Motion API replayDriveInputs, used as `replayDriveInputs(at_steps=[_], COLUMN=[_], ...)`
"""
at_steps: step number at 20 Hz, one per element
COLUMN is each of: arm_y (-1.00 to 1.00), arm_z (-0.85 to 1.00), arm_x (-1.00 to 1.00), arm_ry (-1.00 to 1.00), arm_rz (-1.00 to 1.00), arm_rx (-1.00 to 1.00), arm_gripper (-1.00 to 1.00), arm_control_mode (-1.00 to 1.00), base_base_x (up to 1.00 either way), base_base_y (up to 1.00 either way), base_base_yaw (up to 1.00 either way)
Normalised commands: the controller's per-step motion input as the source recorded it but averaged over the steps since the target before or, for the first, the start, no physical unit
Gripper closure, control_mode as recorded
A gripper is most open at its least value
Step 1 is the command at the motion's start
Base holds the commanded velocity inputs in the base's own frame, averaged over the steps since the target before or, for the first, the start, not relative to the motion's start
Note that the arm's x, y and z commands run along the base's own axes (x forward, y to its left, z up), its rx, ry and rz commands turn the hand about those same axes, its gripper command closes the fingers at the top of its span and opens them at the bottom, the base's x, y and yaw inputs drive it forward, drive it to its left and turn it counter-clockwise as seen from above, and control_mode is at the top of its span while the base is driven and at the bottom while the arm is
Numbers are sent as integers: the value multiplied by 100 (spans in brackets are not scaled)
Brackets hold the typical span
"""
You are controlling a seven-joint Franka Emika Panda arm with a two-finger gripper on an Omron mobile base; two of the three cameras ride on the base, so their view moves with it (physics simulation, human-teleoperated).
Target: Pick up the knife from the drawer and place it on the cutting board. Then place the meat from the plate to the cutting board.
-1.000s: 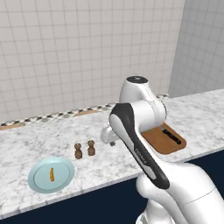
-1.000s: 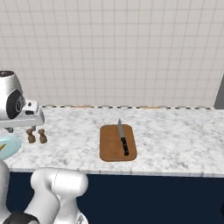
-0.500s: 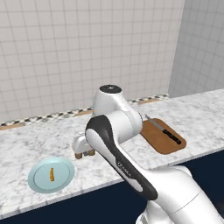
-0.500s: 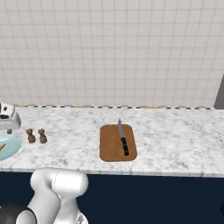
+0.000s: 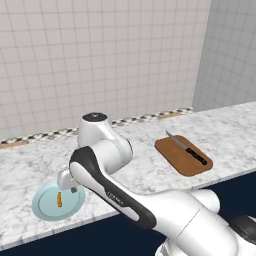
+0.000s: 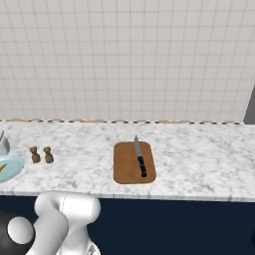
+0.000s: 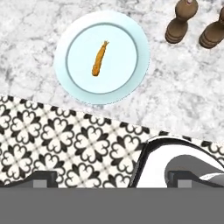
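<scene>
Nearest the base, navy cabinet fronts point(image 6: 199, 224) below the counter edge, and in the hand view a black-and-white patterned floor point(image 7: 65, 144) beneath the overhang. Gripper point(image 5: 67, 180) hanging above the plate point(image 5: 45, 209) at the front left of the marble counter point(image 5: 140, 165), jaws spread as wide as they go, holding nothing. On the pale blue plate, the meat point(image 7: 99, 58), a thin orange-brown piece lying near the centre, untouched. Just beyond the plate in the hand view, two small brown shakers point(image 7: 179, 24) standing side by side on the counter; in the right base view the same pair point(image 6: 41, 155) a little to the right of the plate. Well apart to the right, the cutting board point(image 6: 134, 162) flat on the marble, with the knife point(image 6: 140, 158) resting lengthwise on it, black handle toward the front edge, blade tip toward the wall. Farthest back, a narrow patterned strip point(image 5: 145, 117) along the counter's rear edge, then a pale tiled wall point(image 6: 124, 55), with a grey side wall point(image 5: 235, 50) meeting it at the right.
</scene>
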Motion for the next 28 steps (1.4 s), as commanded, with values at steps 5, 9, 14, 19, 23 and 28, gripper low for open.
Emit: replayDriveInputs(at_steps=[5,9,14,19,23,28], arm_y=[41,10,19,56,36,14], arm_z=[-57,-45,-59,-28,-8,-1], arm_x=[12,28,45,28,51,40], arm_ry=[3,4,2,0,1,0], arm_rz=[0,0,-3,-5,-7,-2], arm_rx=[0,2,0,-1,0,-1], arm_gripper=[-100,-100,-100,-100,-100,-100], arm_control_mode=[-100,-100,-100,-100,-100,-100], base_base_x=[0,0,0,0,0,0], base_base_y=[0,0,0,0,0,0], base_base_yaw=[0,0,0,0,0,0])
